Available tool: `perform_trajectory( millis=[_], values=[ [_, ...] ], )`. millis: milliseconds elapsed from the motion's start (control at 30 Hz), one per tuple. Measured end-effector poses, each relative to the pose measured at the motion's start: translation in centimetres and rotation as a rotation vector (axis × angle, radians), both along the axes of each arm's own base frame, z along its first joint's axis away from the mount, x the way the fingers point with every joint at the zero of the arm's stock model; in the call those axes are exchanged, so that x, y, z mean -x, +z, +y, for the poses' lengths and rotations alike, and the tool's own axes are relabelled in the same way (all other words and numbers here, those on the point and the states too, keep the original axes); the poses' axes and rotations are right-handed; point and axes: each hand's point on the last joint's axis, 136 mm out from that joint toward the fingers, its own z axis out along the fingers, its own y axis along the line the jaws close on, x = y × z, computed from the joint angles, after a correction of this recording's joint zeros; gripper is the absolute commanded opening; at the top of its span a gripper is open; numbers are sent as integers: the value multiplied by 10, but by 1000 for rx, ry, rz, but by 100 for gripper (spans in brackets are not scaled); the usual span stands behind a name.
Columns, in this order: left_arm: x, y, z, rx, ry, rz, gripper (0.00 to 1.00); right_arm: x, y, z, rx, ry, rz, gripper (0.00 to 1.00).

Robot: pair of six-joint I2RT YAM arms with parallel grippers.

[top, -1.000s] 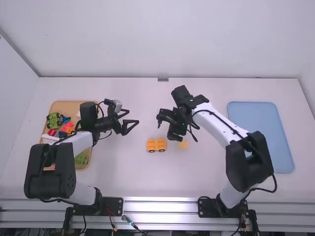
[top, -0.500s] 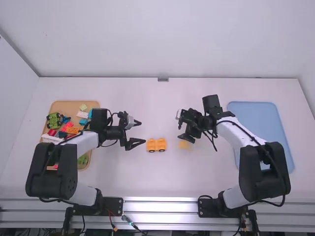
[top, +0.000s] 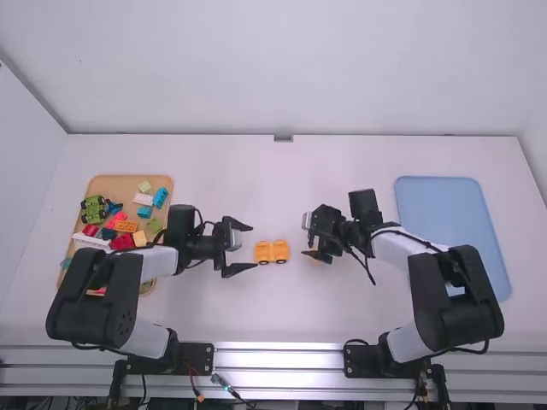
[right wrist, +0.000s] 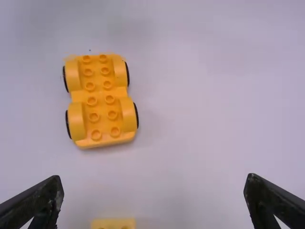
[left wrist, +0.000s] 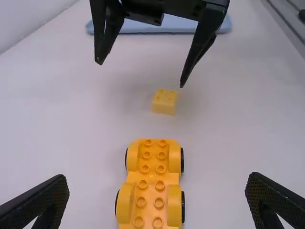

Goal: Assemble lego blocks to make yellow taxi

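High view: at left, a tan tray holds mixed blocks and a green toy, partly hidden by the left arm; at right, the right arm overlaps a blue tray. Between, the yellow car base stands near the left gripper, fingers spread; the right gripper, also spread, partly covers a yellow block. Left wrist view: that yellow block is whole, apart from the car base, which is cut off. Right wrist view: the car base is whole, the yellow block cut off.
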Motion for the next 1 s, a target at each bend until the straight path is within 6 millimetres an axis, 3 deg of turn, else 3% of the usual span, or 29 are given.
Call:
perform_trajectory(
  millis=[233,400,767,867,1000],
  values=[
    [-4,-13,-2,27,-18,-14,99,0,7,-11,-113,10,10,99],
    [-6,-35,-6,53,-41,72,99,5,-15,-18,-143,21,75,99],
    [-18,-45,-28,45,-90,115,99,8,-31,-28,-194,42,72,97],
    [-16,-47,-32,33,-96,121,99,10,-42,-31,-221,44,65,93],
    [-16,-48,-33,27,-94,121,99,14,-57,-31,-236,33,90,74]
  ],
)
